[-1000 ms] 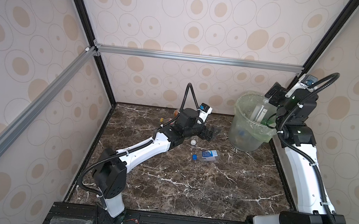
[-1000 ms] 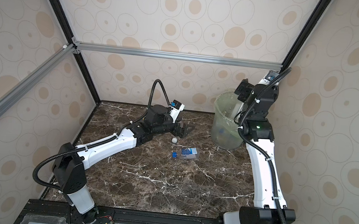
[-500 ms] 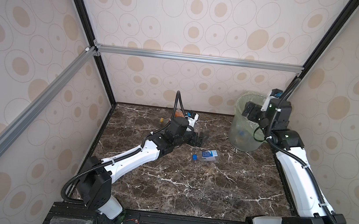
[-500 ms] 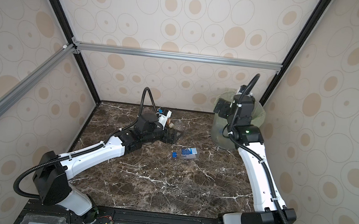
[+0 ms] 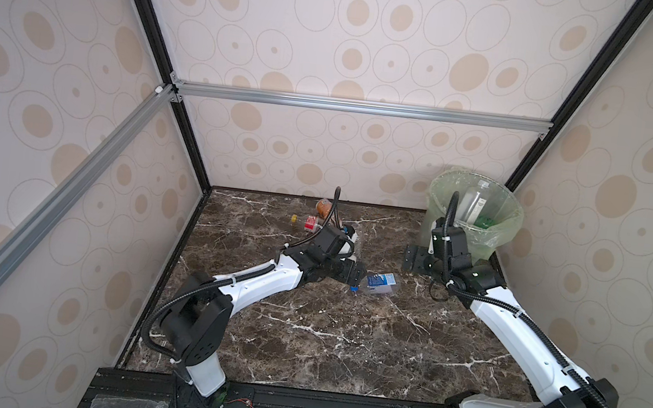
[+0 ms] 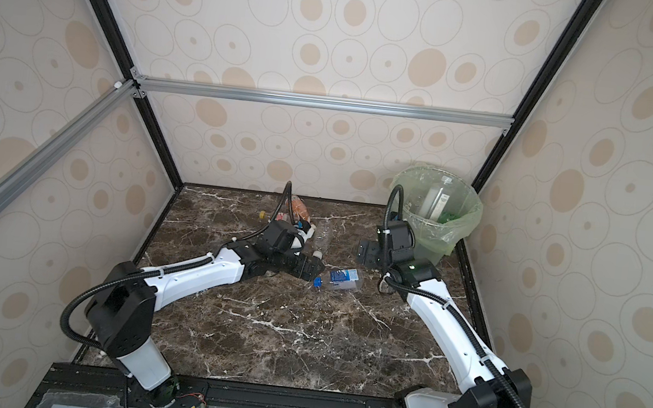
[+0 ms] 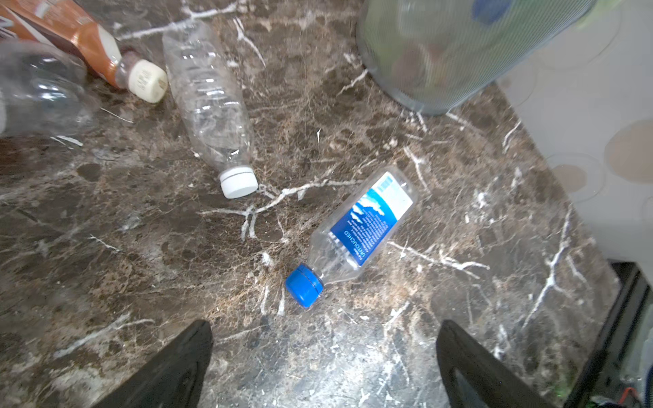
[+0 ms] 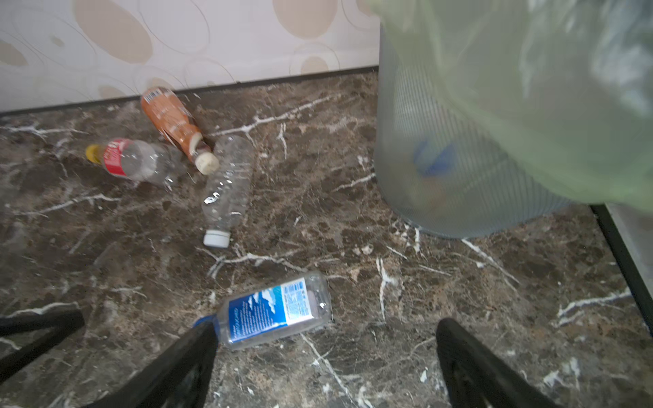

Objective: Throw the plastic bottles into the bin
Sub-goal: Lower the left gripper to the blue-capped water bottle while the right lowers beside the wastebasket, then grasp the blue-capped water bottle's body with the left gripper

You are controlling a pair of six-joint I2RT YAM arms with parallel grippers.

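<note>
Over on the left, near the back wall, a red-labelled bottle (image 8: 130, 160) with a yellow cap lies on its side. Just beside it is a brown-labelled bottle (image 8: 173, 123), and next to that a clear ribbed bottle (image 7: 208, 102) with a white cap.

The left arm (image 5: 261, 283) reaches low across the counter (image 5: 342, 341). The left jaws are spread wide and empty, just short of a blue-labelled bottle (image 7: 367, 219) lying mid-counter.

The right arm (image 5: 520, 327) hangs close by, the right jaws spread too and holding nothing.

The bin (image 5: 499, 233) stands in the back right corner with its pale green bag folded over the rim. Inside it a tall clear bottle (image 5: 476, 201) leans upright over a green bottle (image 5: 484, 221).

The counter is dark brown marble with white veins. Cream wallpaper (image 5: 336, 26) with tan ovals lines the walls, and an aluminium bar (image 5: 348, 105) runs across the back.
</note>
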